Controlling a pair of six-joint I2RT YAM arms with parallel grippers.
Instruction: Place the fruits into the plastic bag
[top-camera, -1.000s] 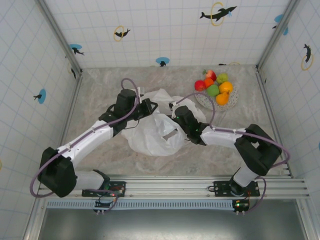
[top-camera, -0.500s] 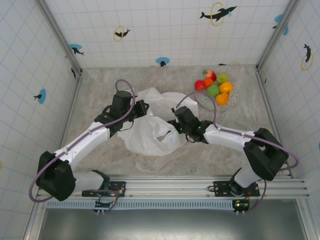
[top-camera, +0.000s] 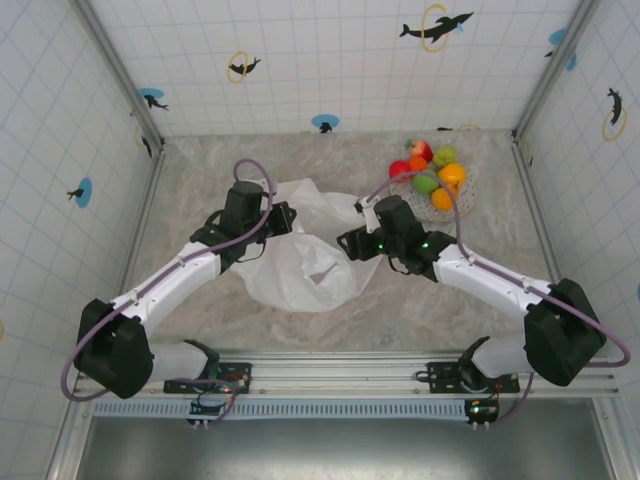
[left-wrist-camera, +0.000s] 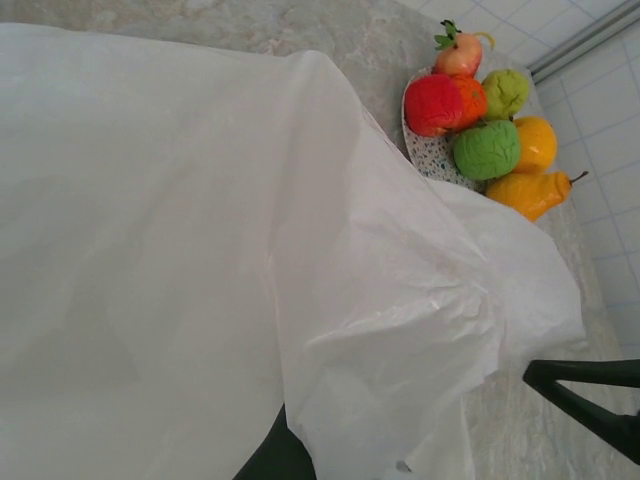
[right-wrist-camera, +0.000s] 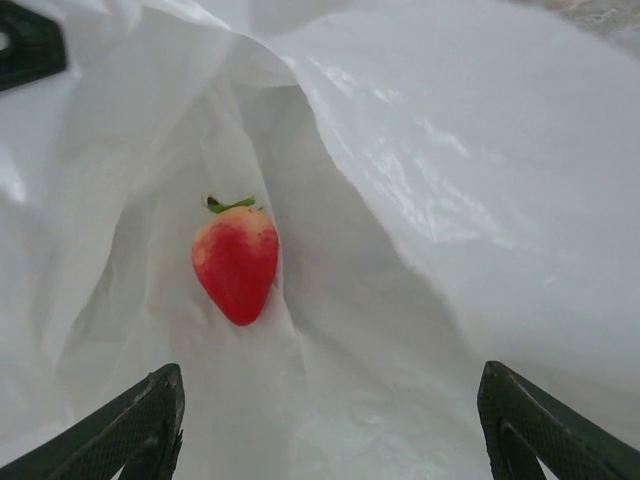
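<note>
One strawberry (right-wrist-camera: 236, 262) now inside the plastic bag (right-wrist-camera: 450, 200); I pull right gripper (right-wrist-camera: 330, 378) back, released; left gripper (top-camera: 284, 218) clenches its rim

Place: a lab-style robot test cell.
Walls: white grid-printed panels (top-camera: 300, 60) with dolphin stickers (top-camera: 436, 25).
Frame: aluminium corner posts (top-camera: 115, 70); a metal rail (top-camera: 340, 372) carrying two robot arm bases (top-camera: 470, 375).
Surface: marble-look tabletop (top-camera: 200, 170).

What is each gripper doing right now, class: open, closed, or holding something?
Left gripper: closed, pinching the plastic bag.
Right gripper: open, holding nothing; a strawberry lies in the bag before it.
</note>
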